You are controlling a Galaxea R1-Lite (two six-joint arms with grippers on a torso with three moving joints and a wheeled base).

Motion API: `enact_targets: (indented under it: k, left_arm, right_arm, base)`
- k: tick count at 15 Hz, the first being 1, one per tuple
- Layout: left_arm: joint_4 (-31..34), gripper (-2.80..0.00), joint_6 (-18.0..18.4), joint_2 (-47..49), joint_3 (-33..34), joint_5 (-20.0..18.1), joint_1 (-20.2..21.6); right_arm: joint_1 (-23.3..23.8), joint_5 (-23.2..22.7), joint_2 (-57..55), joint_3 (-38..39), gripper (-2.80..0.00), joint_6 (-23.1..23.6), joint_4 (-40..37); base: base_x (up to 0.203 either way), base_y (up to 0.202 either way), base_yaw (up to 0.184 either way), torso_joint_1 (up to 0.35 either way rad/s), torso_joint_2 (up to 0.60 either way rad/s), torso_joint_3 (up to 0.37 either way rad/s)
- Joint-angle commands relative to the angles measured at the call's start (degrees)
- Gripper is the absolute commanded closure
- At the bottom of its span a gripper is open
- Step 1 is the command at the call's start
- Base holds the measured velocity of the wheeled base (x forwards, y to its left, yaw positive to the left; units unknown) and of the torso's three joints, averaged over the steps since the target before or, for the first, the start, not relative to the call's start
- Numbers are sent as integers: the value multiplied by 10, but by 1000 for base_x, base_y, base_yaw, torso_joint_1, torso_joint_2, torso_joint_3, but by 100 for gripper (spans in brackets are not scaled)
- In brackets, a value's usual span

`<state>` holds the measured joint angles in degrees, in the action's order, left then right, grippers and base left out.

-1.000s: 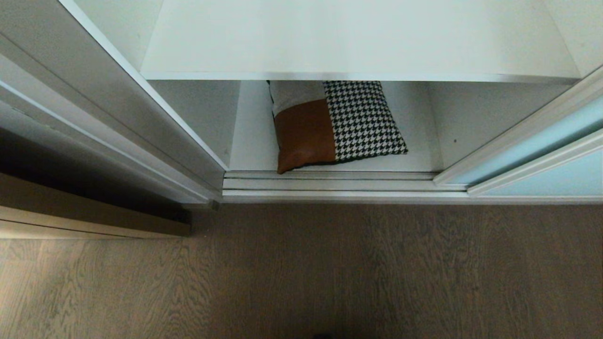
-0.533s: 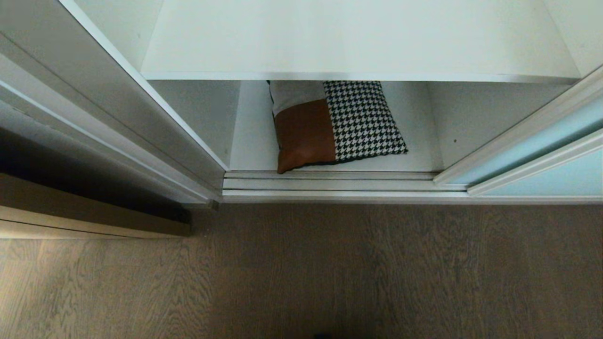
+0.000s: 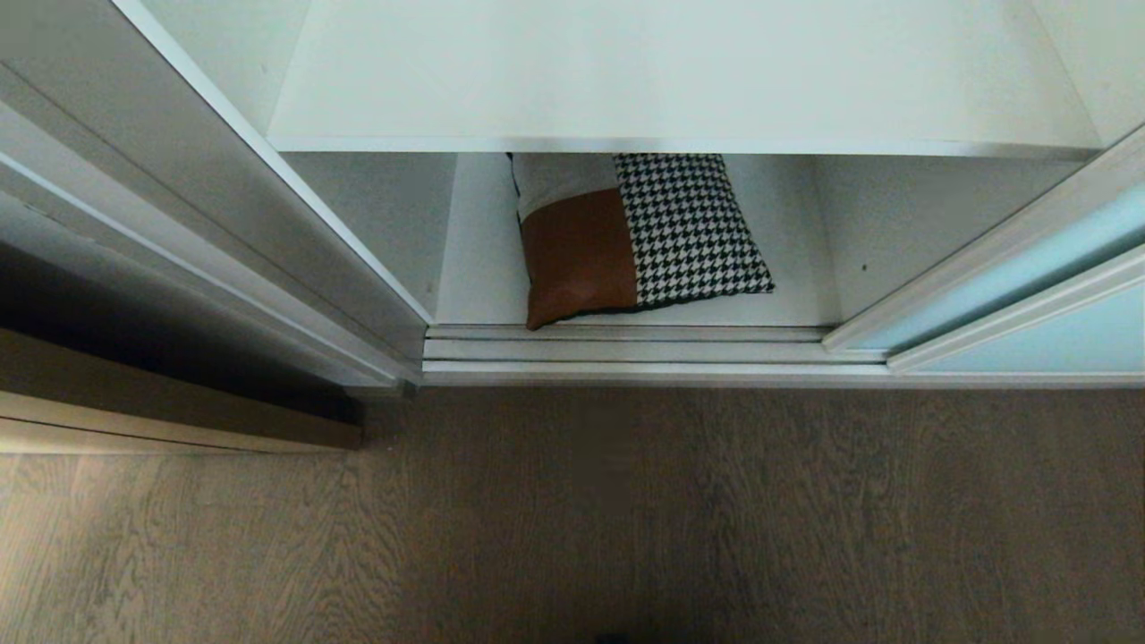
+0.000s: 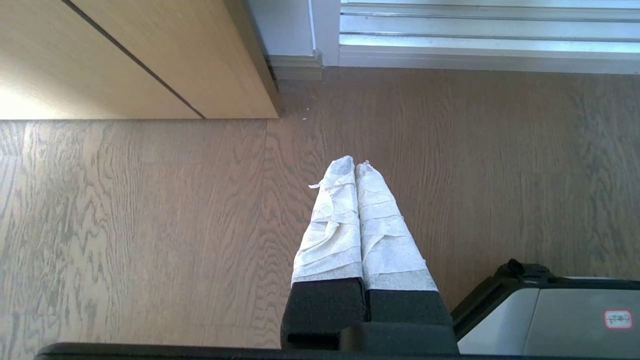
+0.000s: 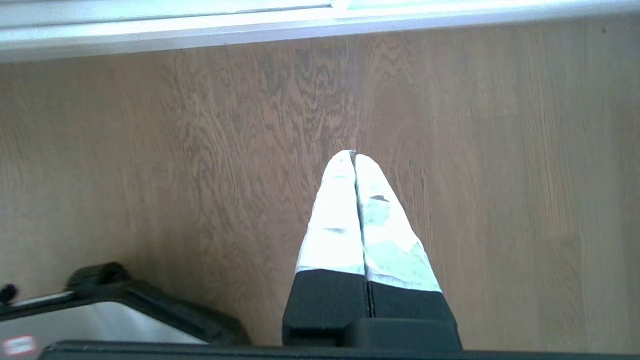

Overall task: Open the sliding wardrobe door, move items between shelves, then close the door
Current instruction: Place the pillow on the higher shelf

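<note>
On the lower shelf [image 3: 796, 309], cushion [image 3: 640, 234] unmoved (door [image 3: 1029, 268] likewise).

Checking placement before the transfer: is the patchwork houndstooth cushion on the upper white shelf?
No, the black-and-white houndstooth, rust-brown and beige cushion lies on the lower white shelf, under the bare upper white laminate shelf.

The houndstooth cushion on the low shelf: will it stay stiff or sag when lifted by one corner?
The cushion looks plump and soft, so it would probably sag. It seems light for its size. The brown patch looks smooth, perhaps slippery.
</note>
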<state>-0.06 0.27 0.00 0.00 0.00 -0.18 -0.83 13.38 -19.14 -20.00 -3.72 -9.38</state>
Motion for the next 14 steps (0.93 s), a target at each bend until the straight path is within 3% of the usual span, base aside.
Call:
enact_targets:
  k: [1, 4, 7, 9, 14]
  left_arm:
    - [0, 0, 0, 1, 0, 0, 0]
    - [0, 0, 0, 1, 0, 0, 0]
    - [0, 0, 0, 1, 0, 0, 0]
    - [0, 0, 0, 1, 0, 0, 0]
    - [0, 0, 0, 1, 1, 0, 0]
  right_arm:
    - [25, -23, 52, 105, 0, 36, 111]
    - [18, -35, 110, 200, 0, 71, 220]
    - [13, -56, 183, 191, 0, 67, 137]
    - [12, -127, 191, 201, 0, 56, 93]
    - [12, -133, 191, 200, 0, 43, 92]
  base:
    - [0, 0, 0, 0, 0, 0]
    - [0, 0, 0, 0, 0, 0]
    - [0, 0, 0, 0, 0, 0]
    - [0, 0, 0, 0, 0, 0]
    - [0, 0, 0, 0, 0, 0]
